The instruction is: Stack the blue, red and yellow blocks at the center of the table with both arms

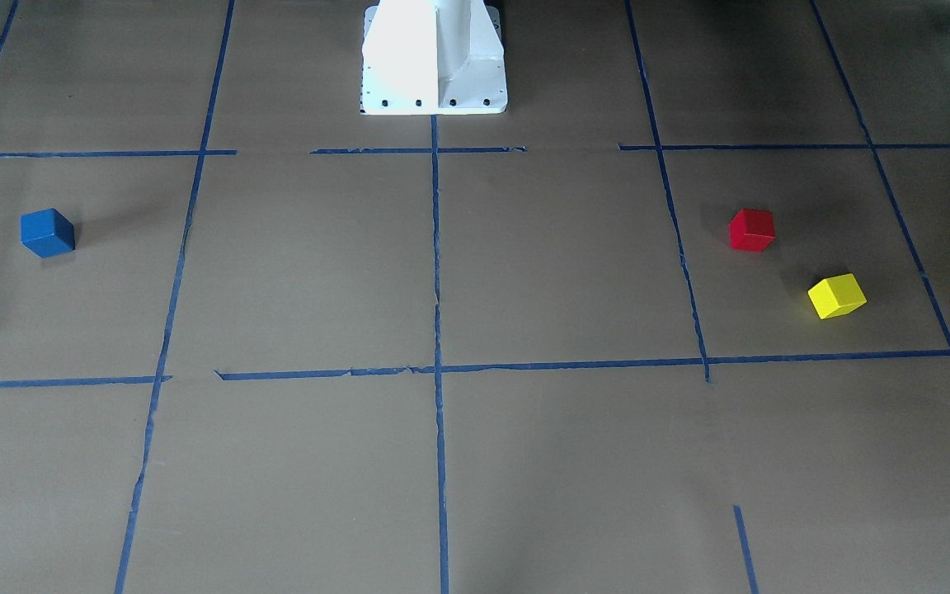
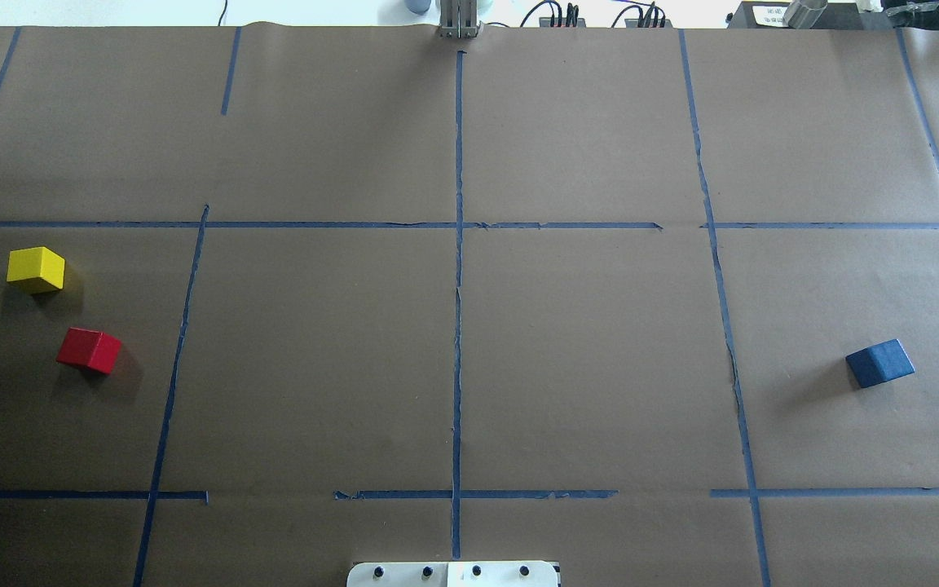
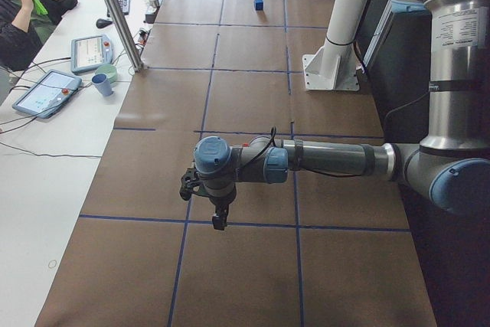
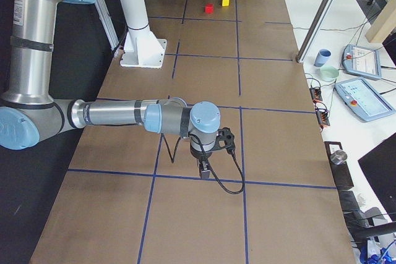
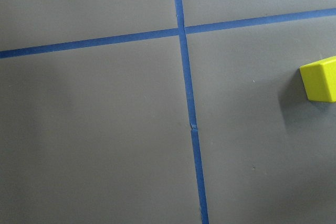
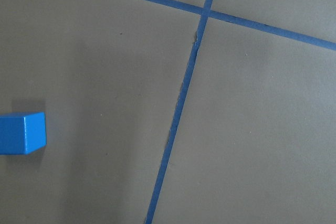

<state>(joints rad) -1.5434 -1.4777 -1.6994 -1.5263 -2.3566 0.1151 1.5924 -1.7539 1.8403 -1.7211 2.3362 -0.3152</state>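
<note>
The blue block lies on the table's right side; it also shows in the front view and at the left edge of the right wrist view. The red block and the yellow block lie close together, apart, on the left side. The yellow block shows at the right edge of the left wrist view. My left gripper and right gripper point down, high above the table's ends, and show only in the side views. I cannot tell whether they are open or shut.
Blue tape lines divide the brown paper table into squares. The white robot pedestal stands at the robot's edge. A side bench with tablets, cups and a metal post runs along the far side, with an operator seated there.
</note>
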